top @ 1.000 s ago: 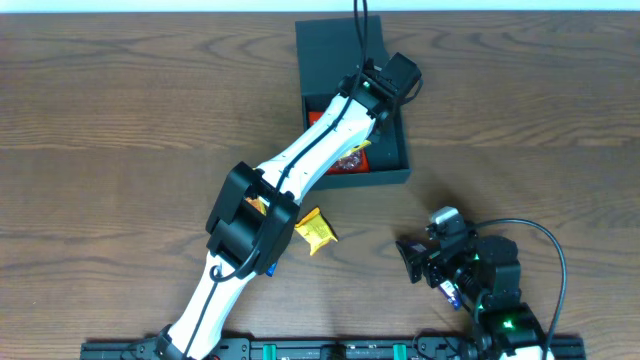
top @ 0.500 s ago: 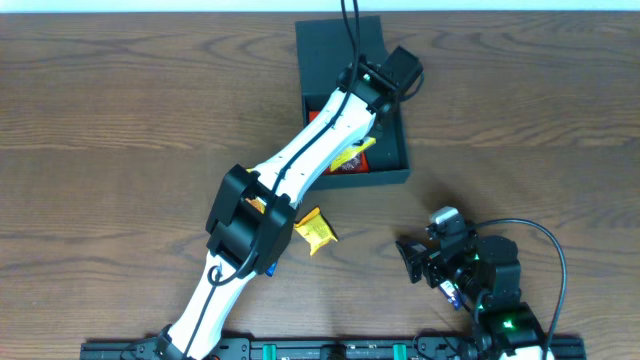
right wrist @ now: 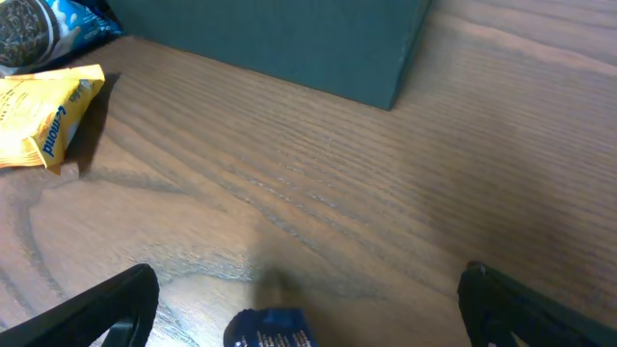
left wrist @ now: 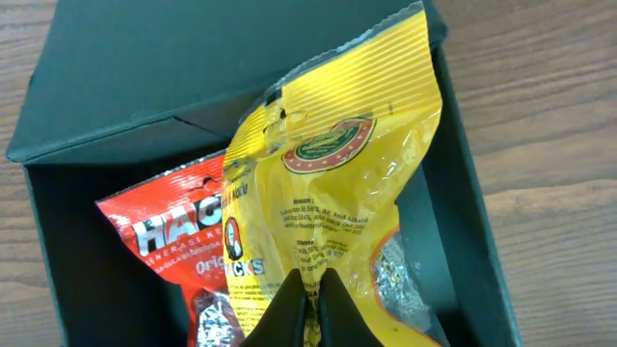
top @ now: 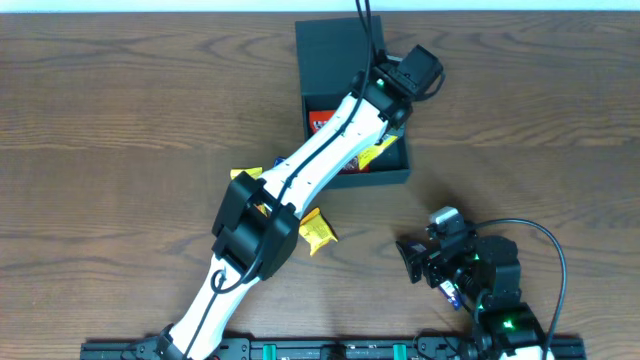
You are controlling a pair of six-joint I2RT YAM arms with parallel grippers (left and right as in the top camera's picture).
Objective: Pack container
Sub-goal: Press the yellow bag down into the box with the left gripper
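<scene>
The container (top: 400,177) is a dark teal-black box at the table's far middle, its flap lid (top: 330,50) folded back. My left arm reaches across it. The left gripper (left wrist: 313,287) is shut on a yellow snack packet (left wrist: 352,164), pinching its lower edge over the box interior. The same packet (top: 380,152) pokes out under the arm in the overhead view. A red packet (left wrist: 169,241) lies inside the box (left wrist: 468,183) beneath it. My right gripper (right wrist: 308,289) stands wide open low over the table at the near right, holding nothing, and shows in the overhead view (top: 412,258).
A small yellow packet (top: 318,230) lies on the table near the left arm's elbow, also in the right wrist view (right wrist: 48,116) beside a blue cookie packet (right wrist: 39,29). More packets (top: 245,176) peek out left of the arm. A small blue packet (right wrist: 275,328) lies under the right gripper.
The left wrist has swung right and farther back over the box, carrying the yellow packet toward its right side. Packets left of the arm have come into view. The right arm is still.
</scene>
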